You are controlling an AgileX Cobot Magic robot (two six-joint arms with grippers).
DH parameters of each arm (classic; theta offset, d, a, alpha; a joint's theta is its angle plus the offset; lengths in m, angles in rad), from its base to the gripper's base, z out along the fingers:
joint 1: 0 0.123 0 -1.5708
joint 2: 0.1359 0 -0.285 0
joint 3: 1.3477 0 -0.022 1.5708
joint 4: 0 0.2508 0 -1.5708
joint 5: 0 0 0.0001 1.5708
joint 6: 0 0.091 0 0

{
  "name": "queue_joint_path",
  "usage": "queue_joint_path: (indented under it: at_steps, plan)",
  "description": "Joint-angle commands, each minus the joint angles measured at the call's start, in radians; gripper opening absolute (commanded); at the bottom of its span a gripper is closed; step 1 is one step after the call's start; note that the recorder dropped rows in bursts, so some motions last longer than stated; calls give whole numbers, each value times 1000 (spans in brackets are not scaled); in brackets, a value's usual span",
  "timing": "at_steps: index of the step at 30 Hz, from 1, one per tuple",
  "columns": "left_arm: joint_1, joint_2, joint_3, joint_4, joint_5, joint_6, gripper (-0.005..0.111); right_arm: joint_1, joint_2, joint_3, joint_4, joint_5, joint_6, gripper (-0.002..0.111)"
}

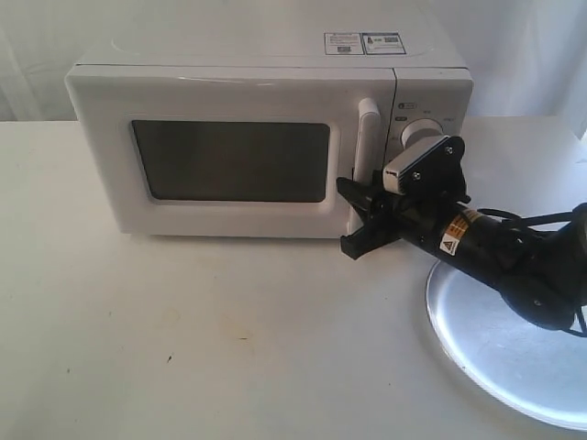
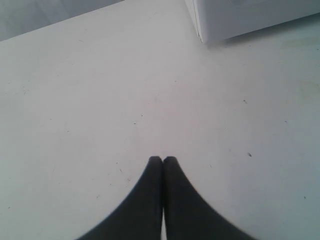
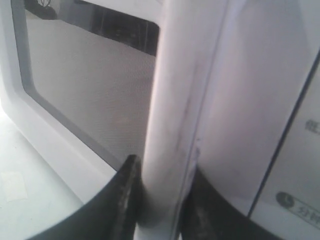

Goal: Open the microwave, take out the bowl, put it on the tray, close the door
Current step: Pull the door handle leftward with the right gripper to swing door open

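The white microwave stands at the back of the table with its door closed. The dark window hides the inside, so the bowl is hidden. My right gripper is at the lower end of the door's vertical white handle. In the right wrist view the black fingers press the handle from both sides, shut on it. The silver tray lies at the front right, partly under the right arm. My left gripper is shut on nothing, above bare table.
A round white dial sits on the control panel just right of the handle. A corner of the microwave shows in the left wrist view. The white table stretches in front of the microwave.
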Motion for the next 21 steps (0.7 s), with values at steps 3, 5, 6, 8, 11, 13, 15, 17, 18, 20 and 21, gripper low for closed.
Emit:
queue_joint_path:
  at_steps: [3,5,6,8,11,13,15,17,18,20,21]
  plan:
    - [-4,-4,-4,-4,0,-2,0,99,-32,69,-517,-116,-117,0]
    - [-4,-4,-4,-4,0,-2,0,99,-52,96,-514,-116,-158,0]
    - [-4,-4,-4,-4,0,-2,0,99,-63,110,-509,-116,-180,0]
    - [-4,-4,-4,-4,0,-2,0,99,-86,133,-506,-116,-206,0]
    - [-4,-4,-4,-4,0,-2,0,99,-121,160,-501,-116,-206,0]
    - [-4,-4,-4,-4,0,-2,0,99,-139,175,-496,-116,-191,0]
    - [-4,-4,-4,-4,0,-2,0,99,-153,194,-497,-116,-152,0]
    - [-4,-4,-4,-4,0,-2,0,99,-167,212,-500,-116,-152,1]
    - [-4,-4,-4,-4,0,-2,0,99,-171,218,-500,-116,-152,3]
    - [-4,-4,-4,-4,0,-2,0,99,-181,234,-496,-116,-152,11]
    - [-4,-4,-4,-4,0,-2,0,99,-189,243,-494,-116,-152,16]
